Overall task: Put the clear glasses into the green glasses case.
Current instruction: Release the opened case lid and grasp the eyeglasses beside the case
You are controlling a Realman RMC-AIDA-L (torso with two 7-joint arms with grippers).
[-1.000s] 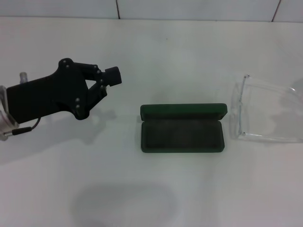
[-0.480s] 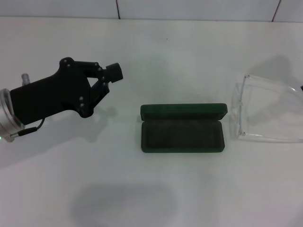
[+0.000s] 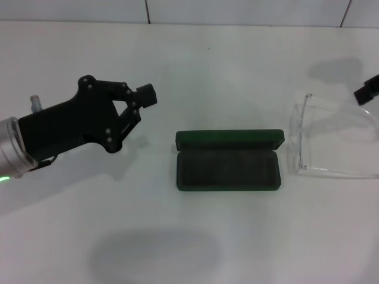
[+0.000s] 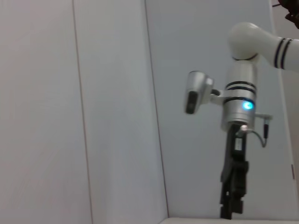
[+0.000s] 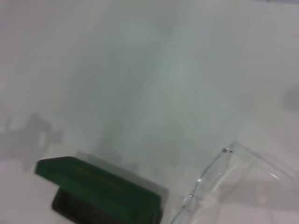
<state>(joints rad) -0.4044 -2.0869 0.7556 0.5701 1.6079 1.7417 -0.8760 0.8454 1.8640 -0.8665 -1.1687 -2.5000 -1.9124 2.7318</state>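
Nearest the robot in the head view lies the green glasses case (image 3: 228,161), a dark green rectangular hard case with rounded corners, resting open on the white table (image 3: 195,236); its dark felt-lined tray faces up and the hinged lid stands along the far edge. In the right wrist view the same case (image 5: 100,186) shows its lid from outside, with small gold lettering along it. Just to the right of the case, apart from it and on the table, sit the clear glasses (image 3: 331,142), a fully transparent plastic wraparound pair with one curved lens and clear temple arms, the lens edge turned toward the case; the right wrist view shows their frame and a hinge close beside the case's end (image 5: 224,182). To the left of the case, and well apart from it, the left gripper (image 3: 139,103), black and jointed on a silver wrist, hangs above the table with its fingertips drawn together on nothing, pointing toward the centre. Farther back, at the right edge of the head view, only a small dark tip of the right gripper (image 3: 367,90) shows above the far side of the glasses, and whether its fingers are apart or together cannot be told. Beyond the table rises a white tiled wall (image 3: 237,10).
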